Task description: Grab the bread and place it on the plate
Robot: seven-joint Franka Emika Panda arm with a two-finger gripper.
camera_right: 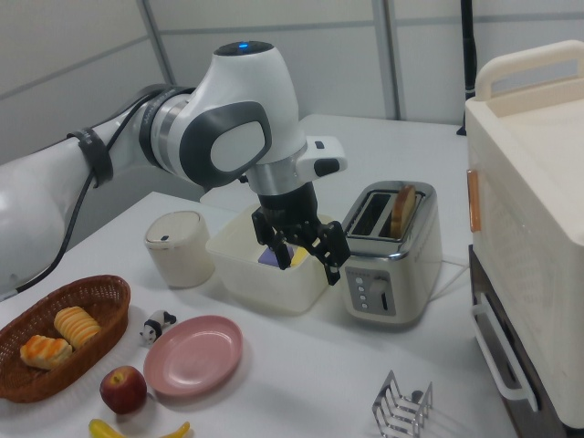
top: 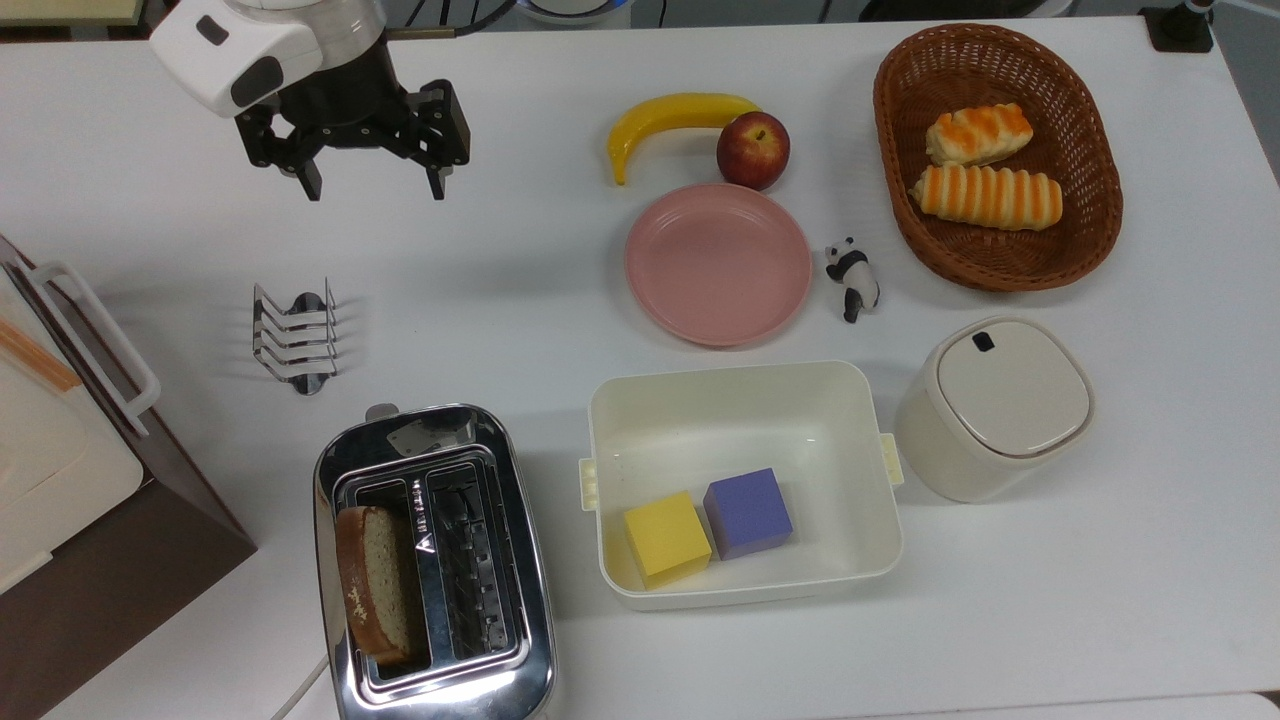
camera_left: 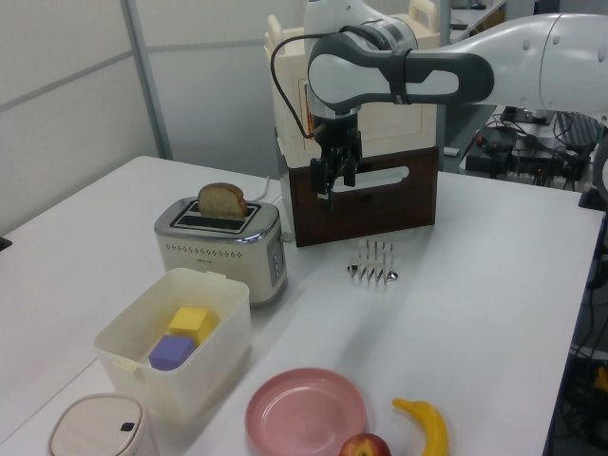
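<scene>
White tabletop (top: 560, 300) everywhere, pretty roomy on the arm's side. Starting at the gripper (top: 372, 186): it hangs above the table near the top view's upper left, fingers spread apart with nothing between them, and bare table below and around it. Closest thing to it is a little metal toast rack (top: 296, 340), standing alone with open surface on all sides. Past that, near the top view's bottom edge, sits the chrome toaster (top: 435, 570), and the bread (top: 376, 590) is standing upright in the slot on the top view's left, poking up above the toaster top; the other slot is empty. A brown and cream cabinet (top: 90, 500) sits at the top view's left edge, near the toaster. Just beside the toaster on the top view's right is a cream tub (top: 740, 400) holding a yellow cube (top: 666, 537) and a purple cube (top: 748, 512), side by side. The pink plate (top: 718, 263) is bare, just beyond the tub, with an apple (top: 753, 150) and banana (top: 672, 122) close to its far rim and a panda figure (top: 852, 277) beside it. Further toward the top view's right are a wicker basket (top: 1090, 190) with two striped rolls (top: 985, 195) and a lidded cream canister (top: 990, 405).
</scene>
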